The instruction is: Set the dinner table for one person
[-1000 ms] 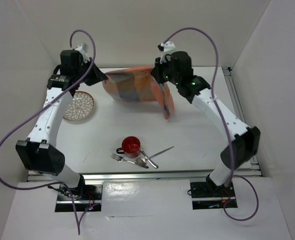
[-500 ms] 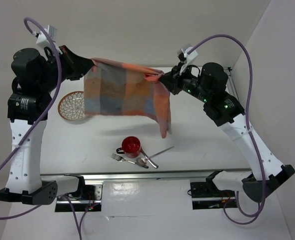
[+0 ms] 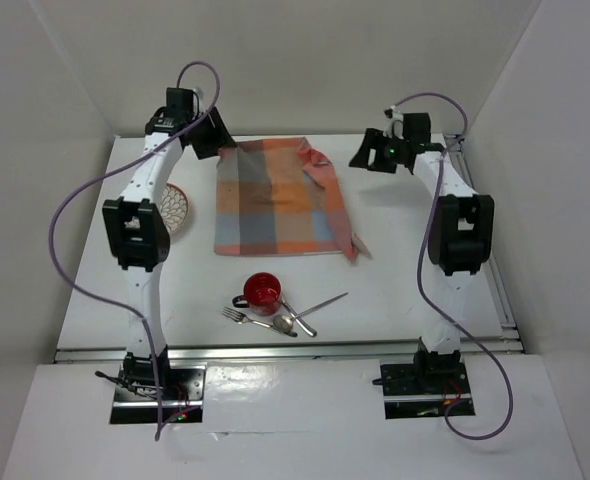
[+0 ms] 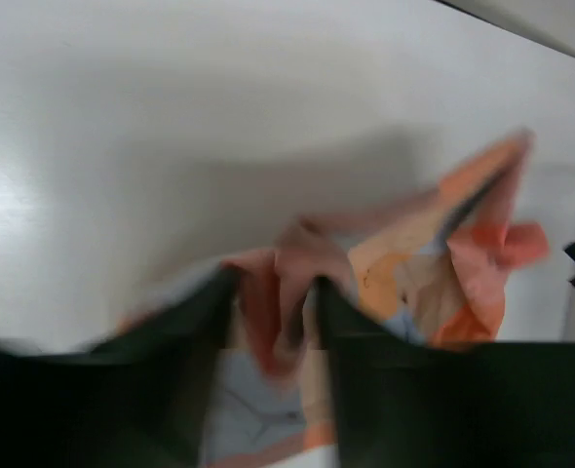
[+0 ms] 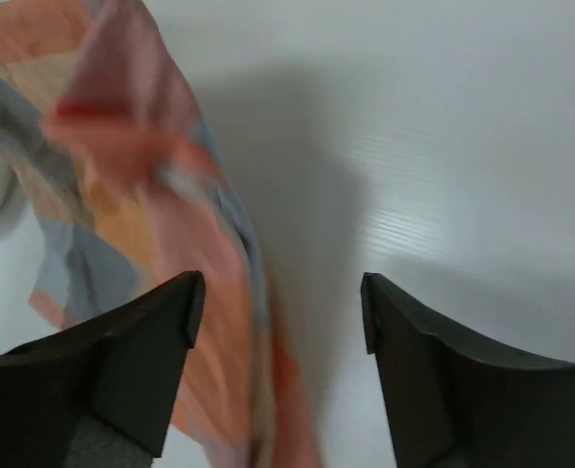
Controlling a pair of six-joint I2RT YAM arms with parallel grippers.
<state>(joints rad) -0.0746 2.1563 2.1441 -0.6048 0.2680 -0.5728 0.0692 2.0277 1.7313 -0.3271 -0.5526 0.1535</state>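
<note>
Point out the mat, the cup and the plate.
mat (image 3: 275,200), top view, middle of the checked cloth.
cup (image 3: 262,289), top view, middle of its red top.
plate (image 3: 178,208), top view, the patterned part that shows.

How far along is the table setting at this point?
Done: the checked mat lies spread on the table, though its right edge is rumpled. In hand: the left gripper is opening and has let go of the mat's far-left corner; the right gripper is open, clear of the cloth. Left: the plate, red cup, fork, spoon and knife are all off the mat.
</note>
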